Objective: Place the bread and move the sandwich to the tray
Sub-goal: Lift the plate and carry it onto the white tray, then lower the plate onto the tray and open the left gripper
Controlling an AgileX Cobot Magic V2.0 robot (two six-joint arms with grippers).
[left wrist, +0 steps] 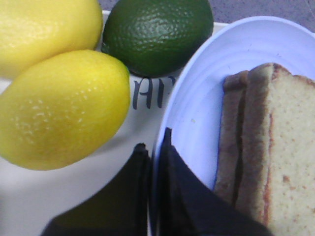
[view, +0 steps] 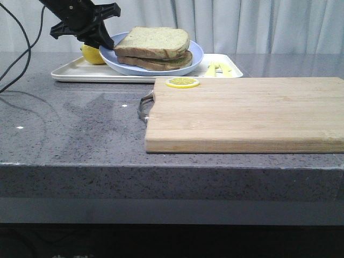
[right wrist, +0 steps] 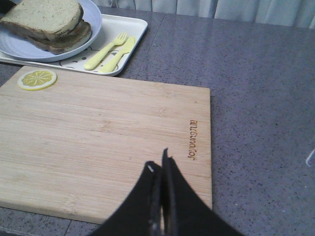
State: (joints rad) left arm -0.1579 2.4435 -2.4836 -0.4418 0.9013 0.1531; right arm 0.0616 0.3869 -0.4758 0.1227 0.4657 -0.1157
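The sandwich [view: 153, 48] is two stacked brown-crusted slices on the round light-blue plate [view: 115, 60]; the pale bread is the top slice and no egg shows. The plate is over the white tray [view: 70, 72] at the back left; I cannot tell whether it rests on the tray. My left gripper [view: 105, 45] is shut on the plate's left rim, one finger inside and one outside, as the left wrist view shows [left wrist: 153, 145]. My right gripper [right wrist: 158, 164] is shut and empty above the bamboo cutting board [right wrist: 98, 132]; it is out of the front view.
Two lemons [left wrist: 64, 108] and a lime [left wrist: 157, 34] lie on the tray beside the plate. A yellow fork and knife [right wrist: 110, 51] lie at the tray's right end. A lemon slice [view: 183, 82] lies on the board's far left corner.
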